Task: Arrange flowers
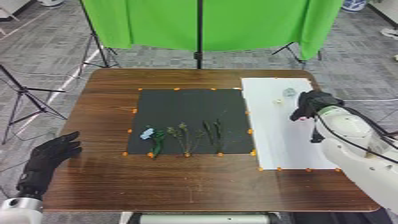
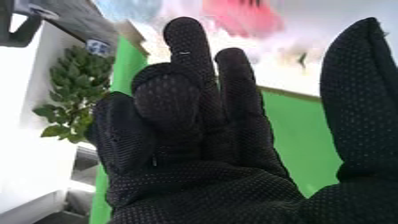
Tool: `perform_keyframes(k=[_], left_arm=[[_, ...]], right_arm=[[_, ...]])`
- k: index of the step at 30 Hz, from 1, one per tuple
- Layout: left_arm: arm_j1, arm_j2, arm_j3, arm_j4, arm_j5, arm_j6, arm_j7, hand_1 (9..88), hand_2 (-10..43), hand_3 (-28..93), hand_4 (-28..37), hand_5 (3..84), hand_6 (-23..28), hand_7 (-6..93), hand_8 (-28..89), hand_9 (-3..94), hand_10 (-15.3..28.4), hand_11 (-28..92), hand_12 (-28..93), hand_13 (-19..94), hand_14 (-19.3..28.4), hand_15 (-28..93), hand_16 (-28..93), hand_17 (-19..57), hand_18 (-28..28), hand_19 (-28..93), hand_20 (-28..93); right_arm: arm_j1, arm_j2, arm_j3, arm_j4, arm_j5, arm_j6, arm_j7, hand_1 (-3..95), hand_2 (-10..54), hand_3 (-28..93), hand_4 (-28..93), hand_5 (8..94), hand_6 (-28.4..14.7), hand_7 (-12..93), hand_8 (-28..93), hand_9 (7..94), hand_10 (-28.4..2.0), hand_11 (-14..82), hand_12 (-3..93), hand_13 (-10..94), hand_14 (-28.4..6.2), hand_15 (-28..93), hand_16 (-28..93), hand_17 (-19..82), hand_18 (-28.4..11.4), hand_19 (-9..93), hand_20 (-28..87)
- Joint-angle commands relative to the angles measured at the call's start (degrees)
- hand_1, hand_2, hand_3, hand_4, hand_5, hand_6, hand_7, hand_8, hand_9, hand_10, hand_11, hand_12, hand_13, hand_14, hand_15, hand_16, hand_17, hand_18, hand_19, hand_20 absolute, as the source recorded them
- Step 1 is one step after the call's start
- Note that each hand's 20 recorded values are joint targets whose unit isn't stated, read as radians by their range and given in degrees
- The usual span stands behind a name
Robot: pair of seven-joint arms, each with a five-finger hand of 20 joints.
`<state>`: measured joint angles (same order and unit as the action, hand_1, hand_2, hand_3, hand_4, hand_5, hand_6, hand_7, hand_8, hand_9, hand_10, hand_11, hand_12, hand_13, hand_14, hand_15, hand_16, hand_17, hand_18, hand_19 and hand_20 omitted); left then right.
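On the brown tabletop [image 1: 178, 187], a black mat [image 1: 173, 107] is laid at the middle, and a white sheet [image 1: 284, 150] is set beside it, towards the robot's right. Small pieces of orange tape are placed along the borders of both.

Several stems are laid apart on the near half of the mat, pointing away from the robot. A pale blue flower [image 1: 147, 133] with dark green leaves [image 1: 158, 142] is seen at the left; thin green sprigs [image 1: 184, 135] are placed between it and a pair of narrow dark stems [image 1: 218, 131].

On the far part of the white sheet, a clear, pale object [image 1: 289, 92] can be made out, with a small yellowish flower [image 1: 278, 101] near it. A blurred pinkish-red thing [image 2: 242, 17] is seen beyond the fingers in the right wrist view.

The right hand [image 1: 313, 104] is held over the right side of the white sheet. It is open and loose, with some fingers extended and others slightly bent, and nothing is gripped. The left hand [image 1: 55, 152] is positioned by the left edge of the tabletop, well apart from the stems, with its fingers spread open and nothing gripped.

Behind the tabletop, a green cloth [image 1: 213, 25] is hung.
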<state>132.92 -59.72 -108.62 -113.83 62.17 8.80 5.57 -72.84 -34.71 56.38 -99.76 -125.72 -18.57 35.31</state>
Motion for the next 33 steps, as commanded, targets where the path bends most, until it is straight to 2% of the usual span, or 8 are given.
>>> perform_keyframes(k=[1,7,11,12,13,17,26,33], left_arm=[[0.33,-0.4,-0.08,0.02,0.52,-1.57,-1.51,26.9,13.3,64,-26.7,49.7,2.4,12.5,-7,45.9,14.7,20,10,40,18.8,24,-3,13.1,14.5,19,23],[0.4,-0.31,-0.2,0.04,0.5,-1.73,-1.71,26.9,13.2,65,-26.6,49.7,2.5,12.4,-7,45.9,14.7,20,10,40,18.8,24,-3,13.1,14.5,19,23],[0.54,-0.37,-0.43,-0.01,0.49,-1.81,-1.92,27.1,13.1,64,-26.5,49.6,2.5,12.5,-7,45.8,14.7,20,10,40,18.8,24,-3,13.0,14.5,19,22],[0.6,-0.34,-0.43,-0.05,0.5,-1.73,-1.91,27.1,13.1,64,-26.4,49.6,2.5,12.5,-7,45.8,14.7,20,10,40,18.8,24,-3,13.0,14.5,19,22],[0.57,-0.34,-0.46,-0.04,0.51,-1.76,-1.97,27.2,13.1,64,-26.4,49.6,2.5,12.5,-7,45.8,14.6,20,10,40,18.8,24,-3,13.0,14.5,19,22],[0.79,-0.47,-0.56,-0.18,0.52,-1.76,-1.95,27.2,13.0,64,-26.3,49.4,2.6,12.3,-7,45.8,14.6,20,10,40,18.8,24,-3,13.0,14.5,19,22],[1.5,-0.4,-1.24,-0.41,0.46,-1.39,-1.65,27.4,12.8,65,-26.0,49.3,2.7,12.3,-7,45.7,14.6,20,10,40,18.9,24,-3,12.9,14.5,19,22],[1.15,-0.04,-0.7,-0.31,0.32,-1.19,-1.13,27.5,12.6,65,-25.9,49.1,2.7,12.3,-7,45.7,14.6,20,10,40,18.8,24,-3,12.9,14.5,19,22]], right_arm=[[-1.65,-0.13,0.01,-0.4,0.35,-0.41,1.7,30.0,-9.5,64,-15,54.0,-2.2,11,-6,67.7,-17.4,26.4,28.1,75,-10.8,68,35,51,-20.4,93,54],[-2.71,-0.53,-0.53,-0.27,2.93,4.33,2.38,34.3,-9.5,64,-15,55.9,-2.2,11,-6,71.3,-16.4,25.6,27.4,78,-8.5,67,35,54,-18.4,93,54],[-3.26,-0.29,-1.62,-0.07,2.43,10.76,1.56,44.7,-9.5,66,-18,63.5,-0.9,15,-8,76.8,-13.2,25.0,28.8,82,-5.4,64,36,57,-16.3,93,54],[-3.15,-0.17,-2.06,-0.04,2.96,12.34,1.56,47.1,-9.5,64,-18,65.0,-1.0,16,-3,78.3,-12.5,22.8,31.6,83,-5.0,64,36,58,-15.8,93,54],[-3.17,-0.14,-2.23,-0.05,3.12,13.7,1.42,56.1,-9.5,58,-17,71.9,-1.5,18,8,84.6,-10.2,14.3,41.0,85,-3.6,63,36,60,-14.9,93,55],[-2.45,0.06,-2.86,0.14,3.7,16.94,0.96,62.1,-9.5,57,-17,77.7,-1.3,23,12,89.4,-8.9,11.5,45.5,88,-2.1,62,36,62,-14.0,93,55],[6.33,-0.54,-2.33,-2.77,4.21,23.6,0.34,63.8,-9.5,57,-17,79.5,-1.3,25,11,91.1,-8.5,12.2,46.3,89,-1.9,62,37,63,-13.4,93,55],[21.88,-9.78,-13.15,-3.18,5.55,28.67,-6.26,63.6,-9.5,57,-17,79.6,-1.2,25,10,91.3,-8.5,12.1,46.7,89,-1.8,61,37,63,-13.5,93,55]])
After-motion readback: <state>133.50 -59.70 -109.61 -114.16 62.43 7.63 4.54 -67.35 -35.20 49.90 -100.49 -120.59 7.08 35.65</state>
